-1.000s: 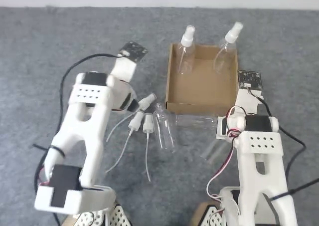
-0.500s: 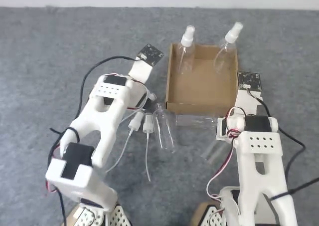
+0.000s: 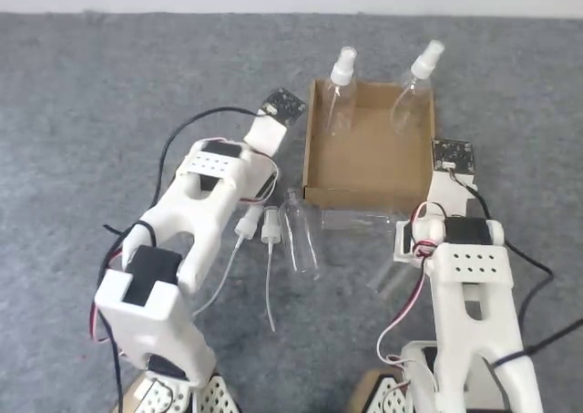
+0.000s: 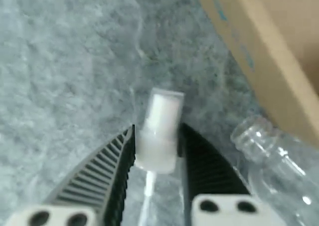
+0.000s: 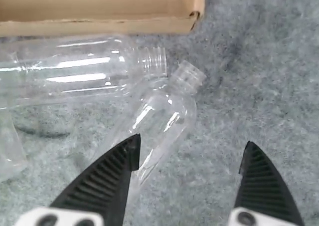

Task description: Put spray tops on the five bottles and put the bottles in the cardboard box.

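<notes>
Left wrist view: left hand (image 4: 155, 136) is narrow, its ribbed black fingers (image 4: 112, 166) pressed on both sides of a white plastic spray top (image 4: 160, 116) with a thin tube below it. An open bottle (image 4: 254, 136), clear plastic with a threaded neck, lies just beside it. The cardboard box (image 4: 269, 51) wall is behind.

Right wrist view: right hand (image 5: 192, 146) is spread wide and holds nothing, above a second bottle (image 5: 159, 116) lying capless. A third bottle (image 5: 75, 74) lies along the box's near wall.

High view: the bench (image 3: 91, 112) is grey and felt-like. The box is brown, shallow and squarish, far centre. A left capped bottle (image 3: 339, 94) and a right capped bottle (image 3: 412, 89) stand upright at its far wall. Loose spray tops (image 3: 271, 226) with long tubes lie left of the lying bottles.
</notes>
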